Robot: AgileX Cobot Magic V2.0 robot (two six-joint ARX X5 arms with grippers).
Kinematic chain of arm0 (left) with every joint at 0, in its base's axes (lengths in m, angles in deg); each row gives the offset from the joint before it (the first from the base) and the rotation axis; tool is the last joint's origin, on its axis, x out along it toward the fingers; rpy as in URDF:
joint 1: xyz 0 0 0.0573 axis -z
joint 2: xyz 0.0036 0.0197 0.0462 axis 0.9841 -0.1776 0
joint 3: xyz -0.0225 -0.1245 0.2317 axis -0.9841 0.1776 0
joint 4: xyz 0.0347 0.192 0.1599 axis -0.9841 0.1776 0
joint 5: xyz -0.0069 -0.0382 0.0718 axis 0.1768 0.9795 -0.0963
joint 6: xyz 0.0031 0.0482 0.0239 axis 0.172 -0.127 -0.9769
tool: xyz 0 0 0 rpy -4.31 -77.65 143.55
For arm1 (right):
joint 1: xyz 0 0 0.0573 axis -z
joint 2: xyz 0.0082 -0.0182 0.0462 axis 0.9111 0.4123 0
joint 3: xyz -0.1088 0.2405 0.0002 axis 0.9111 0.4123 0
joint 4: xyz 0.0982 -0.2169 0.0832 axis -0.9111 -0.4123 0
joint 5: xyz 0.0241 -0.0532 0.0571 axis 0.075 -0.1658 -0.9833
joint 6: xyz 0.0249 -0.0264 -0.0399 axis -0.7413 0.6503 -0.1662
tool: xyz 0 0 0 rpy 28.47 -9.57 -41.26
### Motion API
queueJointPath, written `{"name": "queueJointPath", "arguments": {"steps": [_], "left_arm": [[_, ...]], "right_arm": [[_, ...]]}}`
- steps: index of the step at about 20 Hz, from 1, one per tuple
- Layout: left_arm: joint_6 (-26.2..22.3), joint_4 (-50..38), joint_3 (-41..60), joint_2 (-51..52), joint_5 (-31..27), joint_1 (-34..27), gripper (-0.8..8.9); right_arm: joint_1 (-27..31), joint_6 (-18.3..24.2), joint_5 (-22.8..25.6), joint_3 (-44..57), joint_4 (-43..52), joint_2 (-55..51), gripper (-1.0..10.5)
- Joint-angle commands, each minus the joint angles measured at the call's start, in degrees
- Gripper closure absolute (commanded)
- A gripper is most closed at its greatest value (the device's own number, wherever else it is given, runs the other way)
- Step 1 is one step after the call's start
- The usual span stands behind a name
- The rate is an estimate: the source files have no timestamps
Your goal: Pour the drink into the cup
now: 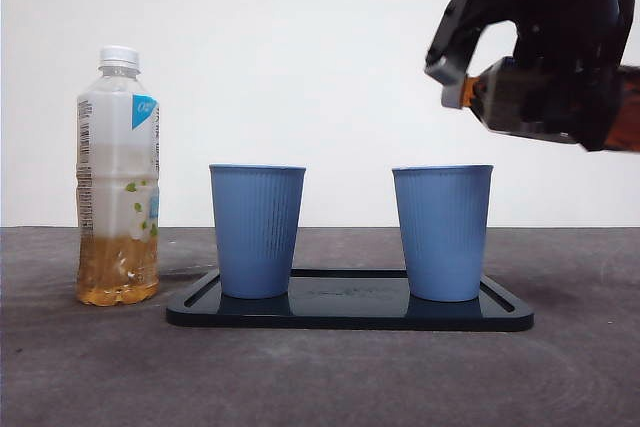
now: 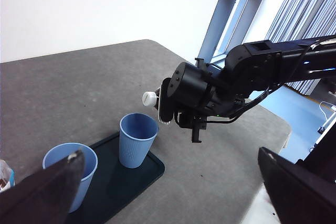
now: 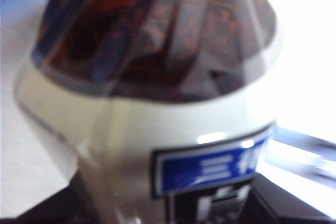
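Note:
My right gripper [image 1: 545,72] is shut on a drink bottle [image 1: 510,97] and holds it tipped nearly level, its neck pointing left above the right blue cup [image 1: 441,232]. No liquid shows falling. In the left wrist view the right gripper [image 2: 173,100] holds the bottle with its white cap [image 2: 149,98] just above that cup [image 2: 139,140]. The bottle [image 3: 157,103], with dark drink and a blue label, fills the right wrist view and shows between the jaws. A second blue cup [image 1: 257,232] stands to the left. My left gripper [image 2: 170,155] is open and empty, high above the table.
Both cups stand on a black tray [image 1: 350,309]. A tall tea bottle [image 1: 118,177] with a white cap, about a quarter full, stands left of the tray. The table's far edge and a window show in the left wrist view.

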Motion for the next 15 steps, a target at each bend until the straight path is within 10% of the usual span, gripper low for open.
{"name": "queueJointPath", "arguments": {"steps": [1,5,15], "left_arm": [[-0.66,-0.63,-1.05,-0.13,0.02,0.20,2.83],[-0.63,-0.61,-1.05,-0.92,0.02,0.20,2.84],[-0.66,-0.50,-1.05,-0.92,-1.07,0.17,2.83]], "right_arm": [[0.52,-9.44,-2.89,-1.84,1.62,-3.21,7.5],[4.44,-18.75,-13.53,0.96,10.56,-11.37,7.5],[13.49,-22.53,-30.23,31.19,57.46,-25.14,7.6]]}}
